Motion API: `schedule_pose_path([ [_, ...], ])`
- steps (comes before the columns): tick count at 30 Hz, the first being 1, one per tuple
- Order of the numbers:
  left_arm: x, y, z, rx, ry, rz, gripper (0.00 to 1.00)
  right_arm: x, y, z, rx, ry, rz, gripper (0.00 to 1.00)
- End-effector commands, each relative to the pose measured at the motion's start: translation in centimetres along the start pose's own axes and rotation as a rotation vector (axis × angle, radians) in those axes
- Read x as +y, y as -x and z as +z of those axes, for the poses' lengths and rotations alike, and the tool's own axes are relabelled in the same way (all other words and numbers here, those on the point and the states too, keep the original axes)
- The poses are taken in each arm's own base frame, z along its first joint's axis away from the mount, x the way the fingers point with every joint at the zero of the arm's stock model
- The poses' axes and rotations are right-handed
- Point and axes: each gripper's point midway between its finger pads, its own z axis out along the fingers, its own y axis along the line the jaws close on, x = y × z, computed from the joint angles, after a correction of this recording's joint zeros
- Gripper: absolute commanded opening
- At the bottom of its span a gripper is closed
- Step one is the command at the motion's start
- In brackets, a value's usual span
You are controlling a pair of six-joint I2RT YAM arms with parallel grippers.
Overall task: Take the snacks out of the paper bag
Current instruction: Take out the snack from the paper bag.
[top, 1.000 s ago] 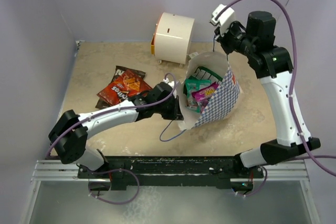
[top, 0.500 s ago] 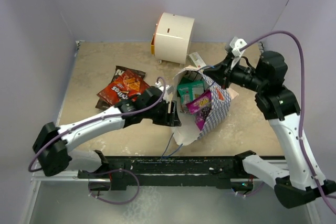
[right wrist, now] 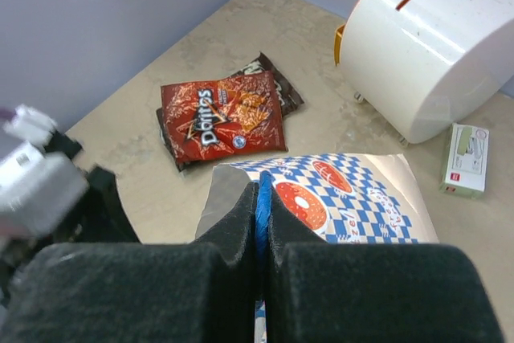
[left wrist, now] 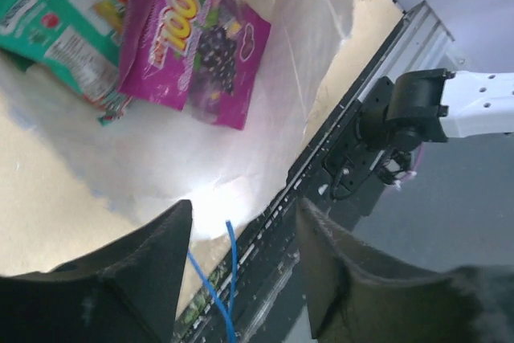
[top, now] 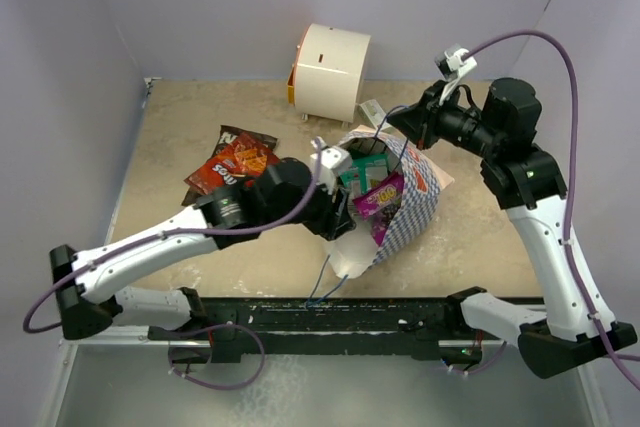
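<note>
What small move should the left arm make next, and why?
Probably ease the open left gripper forward onto the purple packet: it lies nearest inside the paper bag, whose mouth faces it while the right gripper holds the bag up.

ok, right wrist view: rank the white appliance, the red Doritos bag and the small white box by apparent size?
1. white appliance: largest, even though the frame crops it.
2. red Doritos bag: clearly mid-sized.
3. small white box: smallest by far.
No close calls.
</note>
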Motion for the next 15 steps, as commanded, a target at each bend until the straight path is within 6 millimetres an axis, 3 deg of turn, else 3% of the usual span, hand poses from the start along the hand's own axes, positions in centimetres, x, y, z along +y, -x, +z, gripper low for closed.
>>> schedule_pose_path([
  [1, -1.1, 2.8, 3.8, -0.083, 0.055, 0.181, 0.52, 1.0, 1.9, -1.5, -0.011, -0.016, 0.027, 0.0],
  [4, 0.9, 2.2, 7.2, -0.013, 0.188, 0.168, 0.35, 1.5, 2.1, -2.2, -0.012, 0.0, -0.002, 0.0],
  [8, 2.1, 1.4, 11.6, 0.007, 0.22, 0.224, 0.31, 1.3, 2.0, -2.9, -0.035, -0.021, -0.052, 0.0],
  [11, 3.8, 1.4, 13.4, 0.024, 0.261, 0.22, 0.26, 1.5, 2.4, -3.2, -0.063, -0.022, -0.065, 0.0],
  [15, 4.3, 2.0, 15.2, 0.019, 0.246, 0.259, 0.23, 1.6, 2.3, -3.5, -0.05, -0.015, -0.11, 0.0],
])
